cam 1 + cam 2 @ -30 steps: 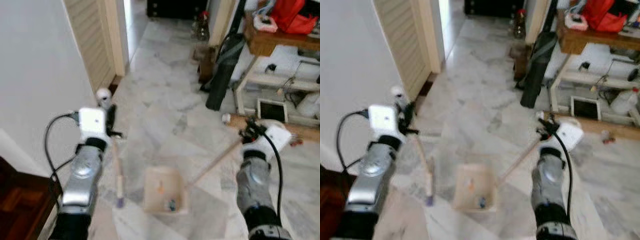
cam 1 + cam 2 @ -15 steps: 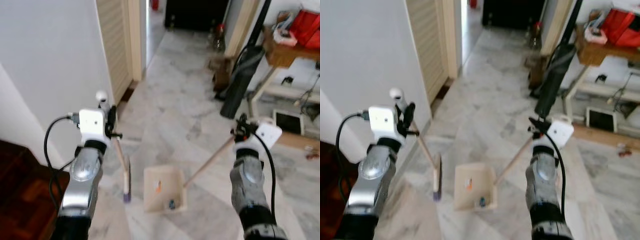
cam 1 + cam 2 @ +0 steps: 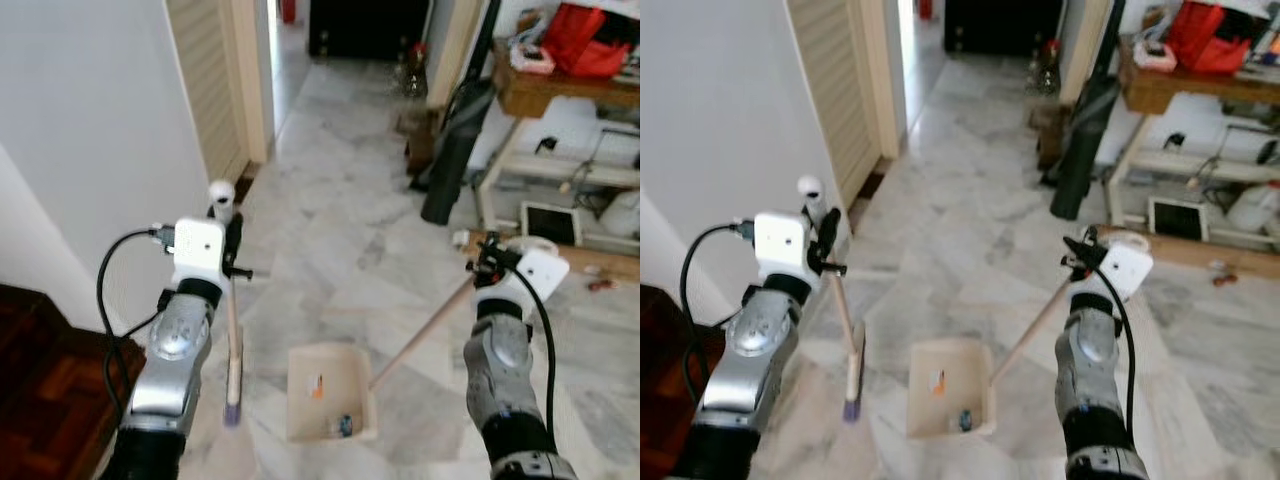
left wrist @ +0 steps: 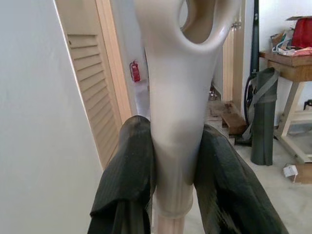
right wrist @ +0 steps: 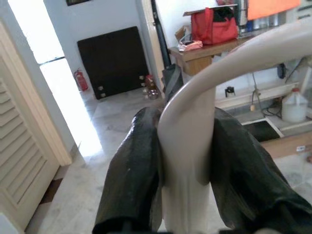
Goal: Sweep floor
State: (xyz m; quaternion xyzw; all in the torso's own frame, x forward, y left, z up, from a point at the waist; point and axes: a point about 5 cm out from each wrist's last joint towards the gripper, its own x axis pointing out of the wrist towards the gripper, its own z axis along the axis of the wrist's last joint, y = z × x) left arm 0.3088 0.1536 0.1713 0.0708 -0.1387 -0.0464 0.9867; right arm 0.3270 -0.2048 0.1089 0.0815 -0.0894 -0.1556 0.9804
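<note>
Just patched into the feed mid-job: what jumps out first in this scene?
The left gripper is shut on a broom handle, its brush end by the wall on the robot's left. The right gripper is shut on the long handle of a beige dustpan on the marble floor between the arms, with small bits of litter inside.

Too small to identify: the bits lying inside the dustpan (image 3: 330, 405). Broom (image 3: 233, 375) bristles blurred and indistinct at the floor. Broom handle cut off above and below in the left wrist view, hidden where clamped in the left claw (image 4: 178, 161). Dustpan handle (image 5: 195, 146) likewise cut off past the right claw (image 5: 187, 165). Worktop (image 3: 560, 85) clipped by the edge.
</note>
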